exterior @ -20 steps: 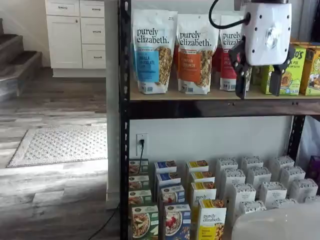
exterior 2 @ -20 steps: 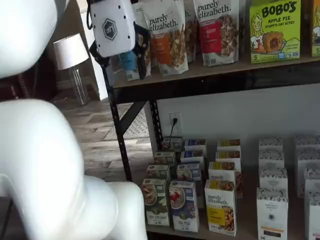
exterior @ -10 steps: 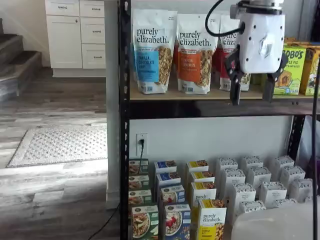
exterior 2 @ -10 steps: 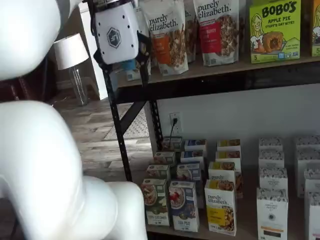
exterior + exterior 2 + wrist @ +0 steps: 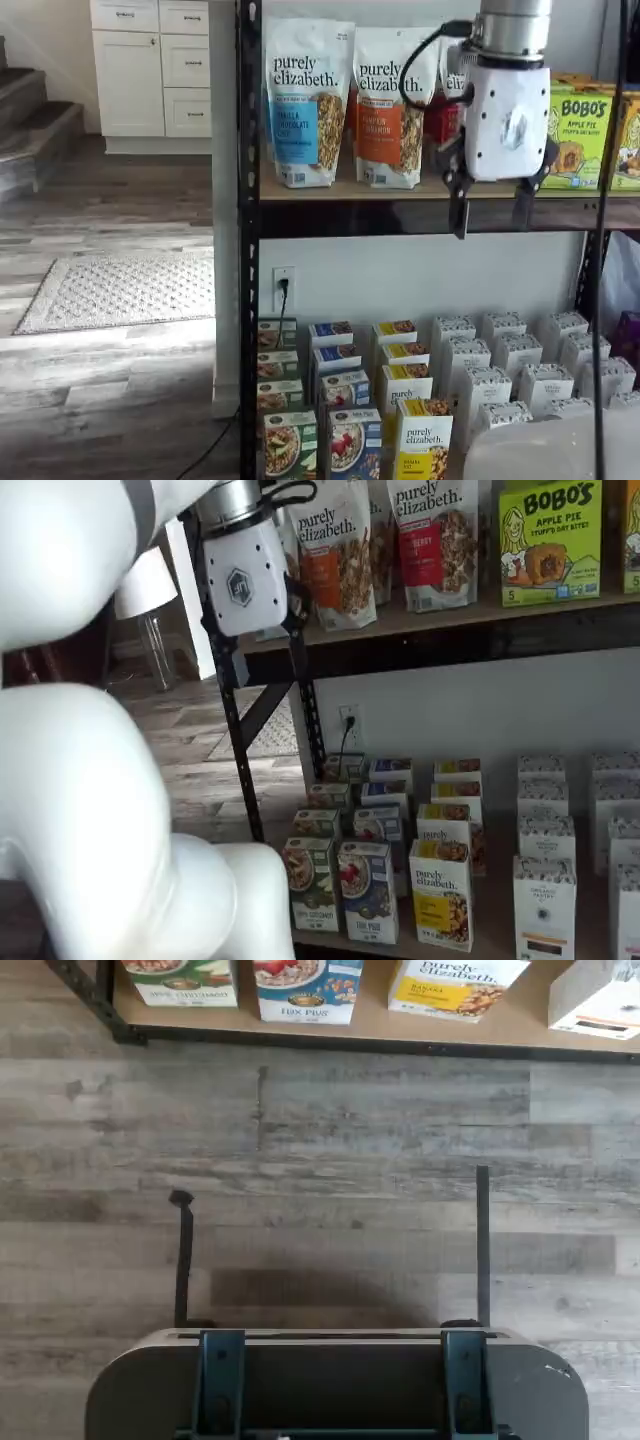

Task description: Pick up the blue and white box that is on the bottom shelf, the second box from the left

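1. The gripper (image 5: 490,215) hangs in front of the wood-board shelf (image 5: 420,190), its white body level with the granola bags (image 5: 305,100) and its two black fingers (image 5: 459,208) pointing down past the shelf's dark front rail.

2. In both shelf views a plain gap shows between the two fingers: the jaws stand wide apart, with nothing between them and nothing touching them.

3. A black cable (image 5: 420,65) loops from the top of the gripper's body across the front of the bags.

4. The blue and white box (image 5: 353,443) stands upright at the front edge of the bottom shelf (image 5: 480,942), well below the gripper and off to its side.

5. In a shelf view the same box (image 5: 367,891) shows a white bowl with red berries on its dark-blue face. It stands just beside a green-fronted carton (image 5: 311,882) on one side and near a yellow "purely elizabeth" carton (image 5: 441,894) on the other.

6. More cartons of the same kinds line up in rows behind these three, and white cartons (image 5: 520,365) fill the rest of the tier.

7. The wrist view looks down on grey wood-plank floor (image 5: 320,1190). The lower parts of the front-row cartons, the blue one (image 5: 306,977) among them, stand along the shelf's edge.

8. A white arm segment (image 5: 90,810) fills the near side of one shelf view.
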`<move>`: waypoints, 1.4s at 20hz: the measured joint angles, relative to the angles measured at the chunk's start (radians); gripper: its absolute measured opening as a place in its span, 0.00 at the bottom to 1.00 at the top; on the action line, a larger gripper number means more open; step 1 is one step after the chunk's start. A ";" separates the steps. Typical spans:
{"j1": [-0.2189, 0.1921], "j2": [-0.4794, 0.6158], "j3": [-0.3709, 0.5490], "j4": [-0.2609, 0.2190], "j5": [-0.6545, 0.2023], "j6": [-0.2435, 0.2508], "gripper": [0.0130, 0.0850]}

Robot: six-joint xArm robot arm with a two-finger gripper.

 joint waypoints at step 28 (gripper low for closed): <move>0.065 -0.054 0.450 0.027 -0.458 0.078 1.00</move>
